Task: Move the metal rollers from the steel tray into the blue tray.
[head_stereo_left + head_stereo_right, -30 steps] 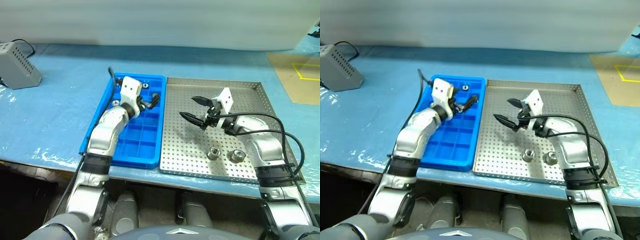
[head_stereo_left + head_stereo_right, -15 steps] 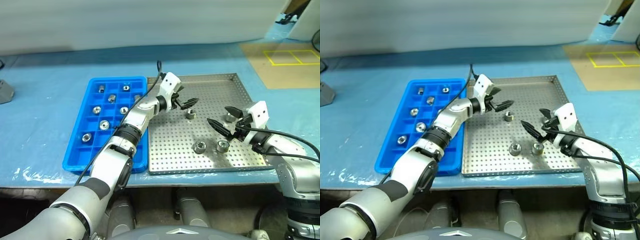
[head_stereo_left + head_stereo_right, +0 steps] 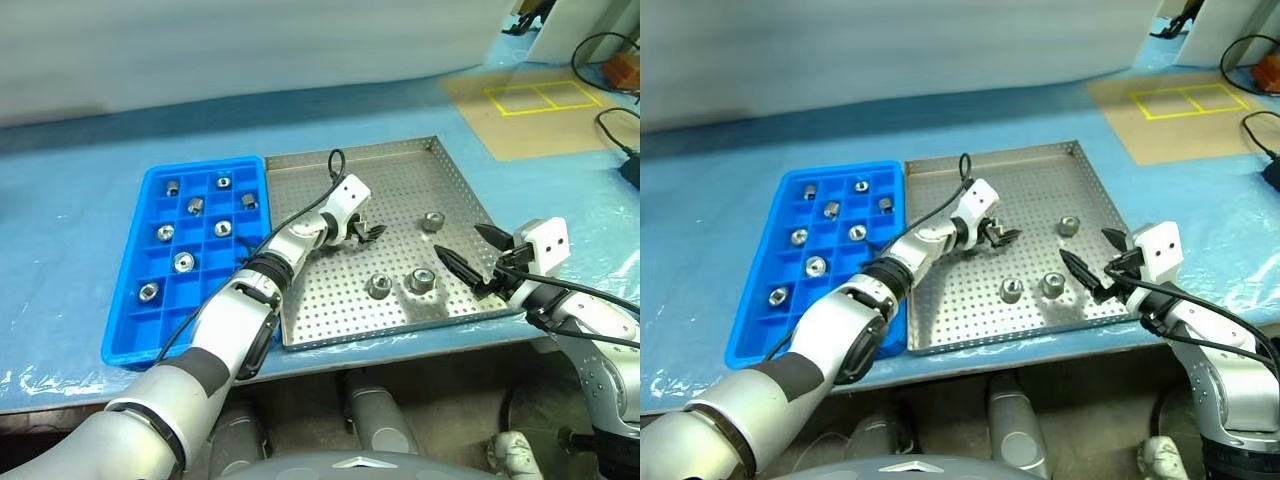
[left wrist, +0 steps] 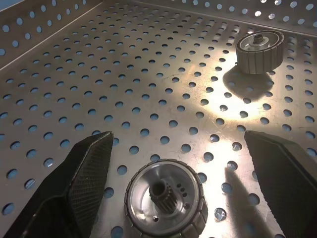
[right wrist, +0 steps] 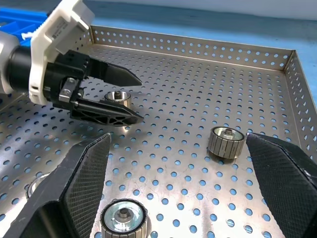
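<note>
A large square silver-grey perforated steel tray [image 3: 400, 180] sits on a blue table covering [image 3: 80, 200], with a bright blue plastic compartment tray [image 3: 135, 330] just beside it on its left. Eight small shiny metal rollers [image 3: 183, 262] lie in separate compartments of the blue tray. Three more rollers [image 3: 419, 281] rest on the steel tray. The left gripper [image 3: 366, 229] hangs open over the steel tray's middle; the right gripper [image 3: 470, 258] stands open at the near right corner.

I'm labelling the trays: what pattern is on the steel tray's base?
The steel tray has a base of regular small round holes, clearest in the left wrist view.
</note>
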`<state>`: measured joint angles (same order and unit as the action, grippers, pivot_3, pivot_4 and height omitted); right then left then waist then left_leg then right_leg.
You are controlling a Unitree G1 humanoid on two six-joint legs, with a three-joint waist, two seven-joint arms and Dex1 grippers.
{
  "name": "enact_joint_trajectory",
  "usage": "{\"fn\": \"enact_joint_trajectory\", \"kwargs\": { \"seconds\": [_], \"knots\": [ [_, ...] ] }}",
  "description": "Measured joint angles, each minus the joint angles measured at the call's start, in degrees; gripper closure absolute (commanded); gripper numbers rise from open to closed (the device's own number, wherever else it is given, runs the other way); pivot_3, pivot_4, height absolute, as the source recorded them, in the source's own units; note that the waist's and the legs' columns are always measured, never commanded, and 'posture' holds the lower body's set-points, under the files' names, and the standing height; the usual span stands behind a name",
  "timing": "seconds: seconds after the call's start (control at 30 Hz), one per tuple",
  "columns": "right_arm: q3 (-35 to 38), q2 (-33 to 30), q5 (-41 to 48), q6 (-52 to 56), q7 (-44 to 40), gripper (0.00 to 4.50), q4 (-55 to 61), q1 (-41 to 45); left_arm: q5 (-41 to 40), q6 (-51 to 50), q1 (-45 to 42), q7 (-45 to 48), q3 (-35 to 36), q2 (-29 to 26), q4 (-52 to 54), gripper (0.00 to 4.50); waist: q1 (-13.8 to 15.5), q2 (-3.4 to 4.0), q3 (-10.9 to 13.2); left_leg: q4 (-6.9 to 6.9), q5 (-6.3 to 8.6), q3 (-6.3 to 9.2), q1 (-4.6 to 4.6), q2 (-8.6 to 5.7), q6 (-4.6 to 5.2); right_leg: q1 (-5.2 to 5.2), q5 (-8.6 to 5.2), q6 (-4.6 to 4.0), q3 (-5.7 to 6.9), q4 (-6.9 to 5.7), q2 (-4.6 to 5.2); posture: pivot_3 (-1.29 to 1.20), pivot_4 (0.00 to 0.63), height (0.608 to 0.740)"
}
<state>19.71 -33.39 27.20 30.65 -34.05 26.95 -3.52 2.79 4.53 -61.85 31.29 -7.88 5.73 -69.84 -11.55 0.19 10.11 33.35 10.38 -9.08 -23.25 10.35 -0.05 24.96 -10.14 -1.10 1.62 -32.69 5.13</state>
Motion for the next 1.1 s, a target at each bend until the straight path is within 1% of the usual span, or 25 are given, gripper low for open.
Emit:
{"fn": "enact_joint_trajectory", "kwargs": {
  "seconds": [0.13, 0.3, 0.33, 0.57, 0.67, 0.7, 0.8, 0.9, 0.97, 1.03, 1.07, 1.1],
  "knots": [
    [0.0, -0.5, 0.1, 0.0, 0.0, 0.00, 0.0, 0.3, 0.3, 0.0, 0.2, 0.2, 0.2, 0.7, -0.2, 0.83, -0.4, 0.00, 0.0, 0.01, 0.01, 0.09, -0.05, -0.07, 0.04, 0.00, 0.00, 0.01, 0.04, 0.02, 0.04, -0.62, 0.150, 0.740],
    [-0.1, -1.3, 0.2, 0.0, -0.4, 0.00, -0.6, 1.9, 0.2, 0.0, 0.6, 0.3, 1.3, 0.4, 0.0, 2.58, -0.3, 0.00, 0.0, 0.02, 0.01, 0.16, -0.08, -0.06, 0.05, -0.02, 0.00, 0.00, 0.11, 0.01, 0.04, -0.58, 0.150, 0.740],
    [-0.1, -1.4, 0.2, 0.0, -0.6, 0.00, -1.0, 2.3, 0.0, 0.0, 0.8, 0.2, 1.6, 0.2, 0.3, 2.79, -0.3, 0.00, 0.0, 0.02, 0.01, 0.18, -0.08, -0.06, 0.05, -0.04, 0.00, -0.01, 0.12, 0.01, 0.04, -0.58, 0.150, 0.740],
    [-0.9, -1.5, 0.1, -0.1, -1.9, 0.00, -3.4, 5.1, -1.2, -0.3, 2.1, -0.3, 4.1, -0.8, 1.4, 2.78, -0.2, 0.01, 0.0, 0.08, 0.01, 0.29, -0.04, -0.06, 0.05, -0.18, 0.01, -0.02, 0.21, 0.00, 0.07, -0.52, 0.150, 0.740],
    [-2.2, -1.5, 0.1, -0.2, -2.6, 0.00, -4.8, 6.2, -3.2, -1.0, 3.5, 0.0, 6.1, -1.2, 4.2, 2.78, -0.1, 0.00, 0.0, 0.08, 0.00, 0.32, -0.06, -0.06, 0.06, -0.18, 0.05, -0.08, 0.25, 0.00, 0.09, -0.48, 0.150, 0.740],
    [-2.7, -1.5, 0.1, -0.2, -3.0, 0.00, -5.4, 6.8, -4.2, -1.7, 3.8, 0.4, 6.8, -1.5, 6.1, 2.78, 0.0, 0.01, 0.0, 0.08, 0.00, 0.32, -0.06, -0.05, 0.06, -0.17, 0.14, -0.24, 0.26, 0.00, 0.11, -0.47, 0.150, 0.740],
    [-3.9, -1.5, 0.0, -0.5, -4.0, 0.00, -7.2, 8.4, -6.2, -3.4, 4.0, 0.7, 8.1, -2.6, 13.5, 2.78, 0.6, 0.00, 0.0, 0.06, -0.02, 0.34, -0.07, -0.03, 0.09, -0.17, 0.25, -0.42, 0.32, -0.01, 0.17, -0.39, 0.150, 0.740],
    [-6.7, -1.4, -0.3, -1.9, -6.0, 0.00, -11.0, 12.0, -7.5, -6.9, 6.3, -0.1, 8.1, -3.7, 26.0, 2.78, 1.5, 0.01, 0.0, 0.05, -0.02, 0.35, -0.06, 0.17, 0.10, -0.17, 0.27, -0.46, 0.38, -0.04, 0.18, -0.32, 0.150, 0.740],
    [-8.8, -0.9, -0.7, -3.0, -7.4, 0.00, -13.1, 14.6, -8.2, -10.3, 8.9, -0.6, 7.8, -4.5, 34.6, 2.78, 2.0, 0.01, 0.0, 0.03, -0.03, 0.34, -0.05, 0.31, 0.10, -0.15, 0.28, -0.48, 0.43, -0.08, 0.16, -0.28, 0.150, 0.740],
    [-10.9, -0.6, -1.3, -4.4, -8.9, 0.00, -15.4, 17.0, -8.7, -14.6, 12.1, -1.0, 7.2, -5.4, 43.1, 2.78, 3.4, 0.03, 0.0, 0.00, -0.04, 0.33, 0.00, 0.41, 0.08, -0.16, 0.28, -0.50, 0.47, -0.10, 0.12, -0.22, 0.150, 0.740],
    [-11.5, -0.6, -1.4, -4.7, -9.4, 0.00, -15.8, 17.7, -9.0, -15.8, 13.2, -1.1, 7.2, -5.8, 45.3, 2.78, 3.9, 0.04, 0.0, 0.00, -0.04, 0.31, 0.02, 0.42, 0.08, -0.15, 0.29, -0.50, 0.46, -0.12, 0.11, -0.18, 0.150, 0.740],
    [-13.0, -0.1, -1.8, -5.5, -10.5, 0.00, -17.7, 19.7, -9.3, -18.1, 16.4, -1.6, 7.1, -6.9, 51.0, 2.78, 4.5, 0.05, 0.0, -0.02, -0.05, 0.29, 0.09, 0.48, 0.08, -0.14, 0.30, -0.53, 0.40, -0.14, 0.05, -0.15, 0.150, 0.740]
  ]
}}
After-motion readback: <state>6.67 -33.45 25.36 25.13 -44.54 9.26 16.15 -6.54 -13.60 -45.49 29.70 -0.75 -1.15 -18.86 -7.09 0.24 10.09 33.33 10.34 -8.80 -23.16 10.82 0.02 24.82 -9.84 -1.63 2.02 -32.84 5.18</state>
